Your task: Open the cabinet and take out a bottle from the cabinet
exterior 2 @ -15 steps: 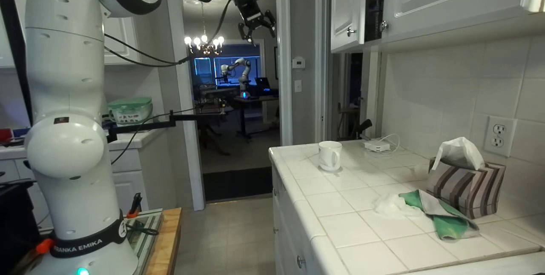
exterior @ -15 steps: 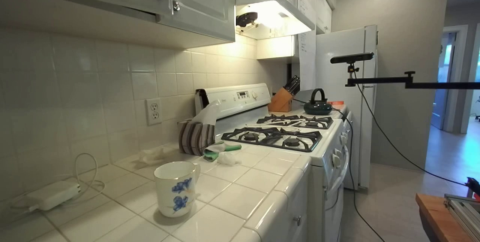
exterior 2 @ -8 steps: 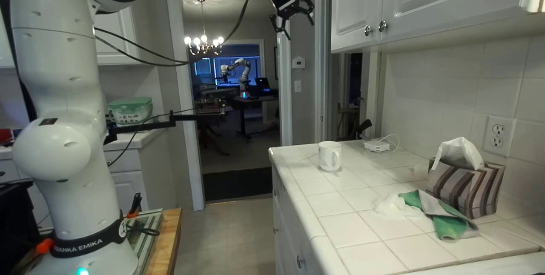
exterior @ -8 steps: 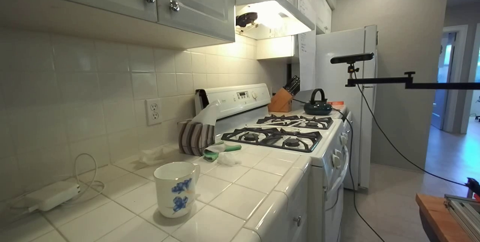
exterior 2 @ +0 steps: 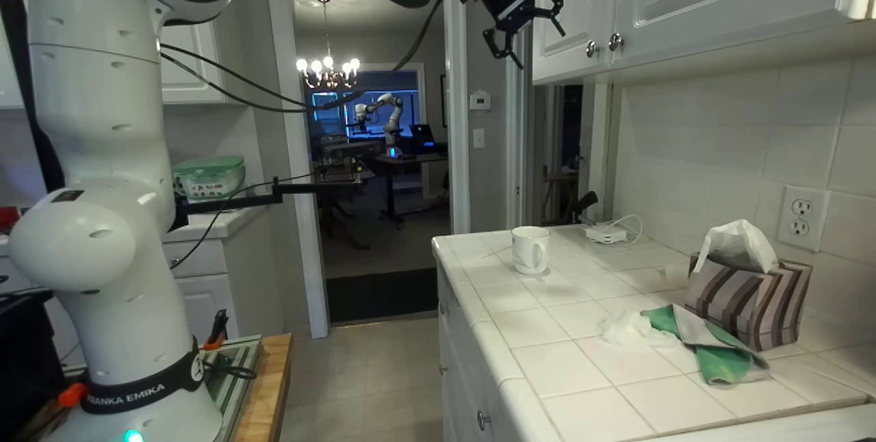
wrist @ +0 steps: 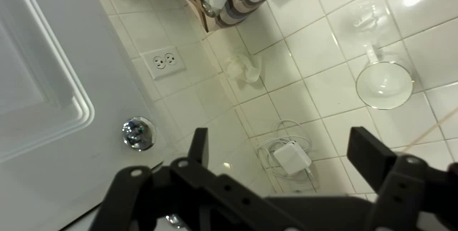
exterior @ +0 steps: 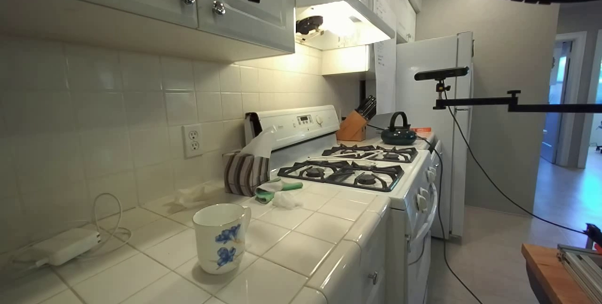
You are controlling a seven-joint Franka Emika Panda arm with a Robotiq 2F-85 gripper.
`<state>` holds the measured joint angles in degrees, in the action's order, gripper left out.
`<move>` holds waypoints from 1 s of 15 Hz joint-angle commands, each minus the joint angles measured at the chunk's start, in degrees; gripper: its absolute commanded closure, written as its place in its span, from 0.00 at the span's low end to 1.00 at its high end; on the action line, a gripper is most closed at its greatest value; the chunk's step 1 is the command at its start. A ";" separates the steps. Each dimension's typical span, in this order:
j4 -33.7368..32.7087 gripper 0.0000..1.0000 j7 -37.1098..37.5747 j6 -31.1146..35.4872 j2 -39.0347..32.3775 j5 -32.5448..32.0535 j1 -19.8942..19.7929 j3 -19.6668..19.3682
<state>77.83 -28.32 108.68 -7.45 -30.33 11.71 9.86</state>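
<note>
Its jaws spread wide, the black Robotiq gripper [exterior 2: 542, 50] hangs near the closed white upper wall cabinet [exterior 2: 705, 18], which is mounted above the tiled counter [exterior 2: 547, 322] where a blue-flowered mug [exterior: 219, 239] stands upright.

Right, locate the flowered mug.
In an exterior view, the flowered mug stands left of the picture's centre on the tiled counter, to the right of the white charger.

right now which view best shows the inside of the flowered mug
The wrist view, looking down into the white mug. Both exterior views show mostly its outer side; an exterior view shows its blue flowers clearly.
</note>
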 commanded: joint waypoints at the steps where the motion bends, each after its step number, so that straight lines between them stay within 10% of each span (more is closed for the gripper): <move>1: -2.87 0.00 0.51 3.08 -3.27 -6.08 0.51 -0.49; 8: -9.56 0.00 0.44 6.85 -9.27 -3.22 -0.49 0.19; 15: 5.14 0.00 5.33 24.13 0.95 14.02 -4.34 1.12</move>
<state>73.29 -25.99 127.30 -13.80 -22.35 9.69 10.39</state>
